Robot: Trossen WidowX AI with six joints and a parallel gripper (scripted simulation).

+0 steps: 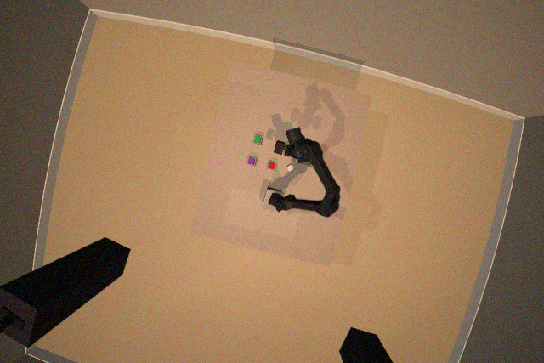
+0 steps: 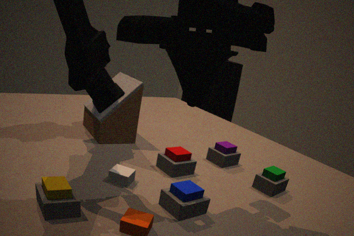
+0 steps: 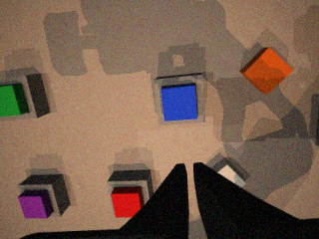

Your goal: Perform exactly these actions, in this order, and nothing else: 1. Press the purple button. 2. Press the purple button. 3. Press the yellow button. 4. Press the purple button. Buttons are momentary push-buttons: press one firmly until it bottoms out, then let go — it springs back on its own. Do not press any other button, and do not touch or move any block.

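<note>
Your gripper (image 3: 189, 171) is pressed together on nothing, high above the table near the blue button. From red, the purple button (image 3: 35, 205) sits left, blue (image 3: 179, 102) beyond, the white block (image 3: 232, 174) just right, orange block (image 3: 266, 69) farther. Yellow button (image 2: 56, 187) lies past white, near the table edge.

— That arm (image 2: 82, 47) looks matt black, hardly a glint on it.

— Same for the button caps: the blue button (image 2: 186, 190) and red button (image 2: 177, 153) are flat, smooth colour on dull grey bases. The table (image 2: 300, 156) looks matt tan.
</note>
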